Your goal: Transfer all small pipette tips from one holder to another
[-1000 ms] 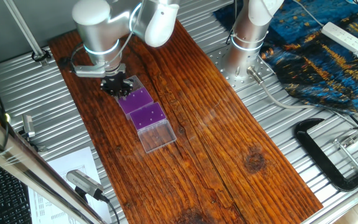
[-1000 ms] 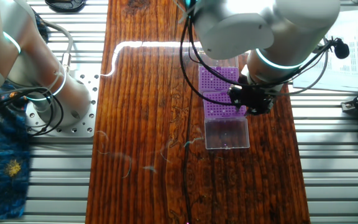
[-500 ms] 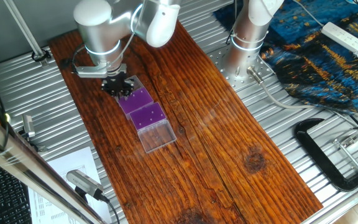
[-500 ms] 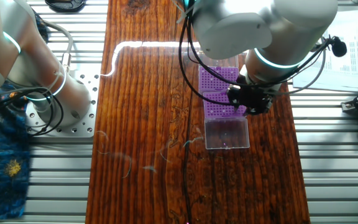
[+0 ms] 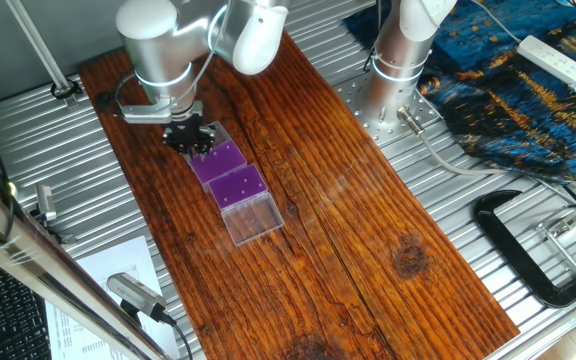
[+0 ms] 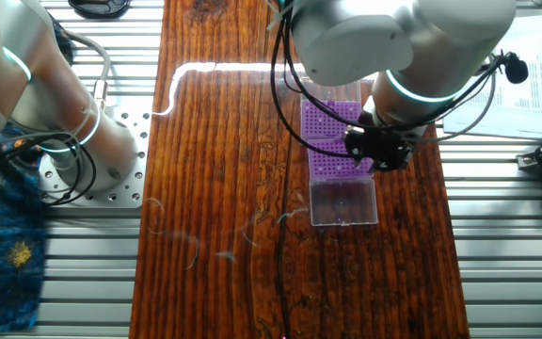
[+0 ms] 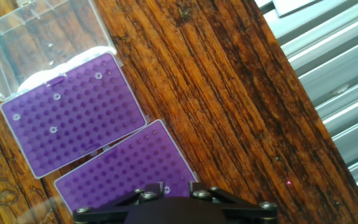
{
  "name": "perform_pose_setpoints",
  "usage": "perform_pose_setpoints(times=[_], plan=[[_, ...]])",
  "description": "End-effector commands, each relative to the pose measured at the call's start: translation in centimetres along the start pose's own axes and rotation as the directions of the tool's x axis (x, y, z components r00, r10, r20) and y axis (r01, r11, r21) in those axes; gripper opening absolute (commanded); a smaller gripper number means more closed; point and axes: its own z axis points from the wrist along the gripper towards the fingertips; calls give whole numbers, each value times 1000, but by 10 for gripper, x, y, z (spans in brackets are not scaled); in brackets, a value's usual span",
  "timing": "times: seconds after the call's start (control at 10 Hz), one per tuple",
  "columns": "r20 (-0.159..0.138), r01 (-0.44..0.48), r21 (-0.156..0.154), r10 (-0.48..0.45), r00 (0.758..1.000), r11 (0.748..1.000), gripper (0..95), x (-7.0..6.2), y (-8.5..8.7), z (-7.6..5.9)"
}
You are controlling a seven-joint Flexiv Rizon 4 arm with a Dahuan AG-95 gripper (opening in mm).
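Hand view shows some small pipette tips (image 7: 56,96) as a few pale rings seated in holes of one purple rack (image 7: 73,116), scattered across its grid: one near the corner by the clear lid, others toward the middle and the far side. That rack sits just beside a second purple rack (image 7: 126,171), their long sides nearly touching, and at least one tip can be made out in the second one too. A clear plastic lid (image 7: 42,37) lies open, hinged to the first rack on the side away from the second rack. Both racks rest on the dark wooden tabletop (image 7: 229,93), close to one of its long edges.

One fixed view places the gripper (image 5: 190,138) low over the rack (image 5: 220,158) nearest the far end of the row; the other fixed view shows the gripper (image 6: 377,155) above the racks' outer edge. Its dark base and two fingertips appear at the bottom of the hand view, the fingers slightly parted.
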Motion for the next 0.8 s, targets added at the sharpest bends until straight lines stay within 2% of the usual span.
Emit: perform_pose_setpoints(times=[0.1, 0.4, 0.8], plan=[[1, -11, 3, 11, 1000, 1000, 190, -1, 3, 5], [9, -22, 2, 22, 1000, 1000, 190, 0, 9, 10], [4, -29, 8, 29, 1000, 1000, 190, 0, 9, 11]])
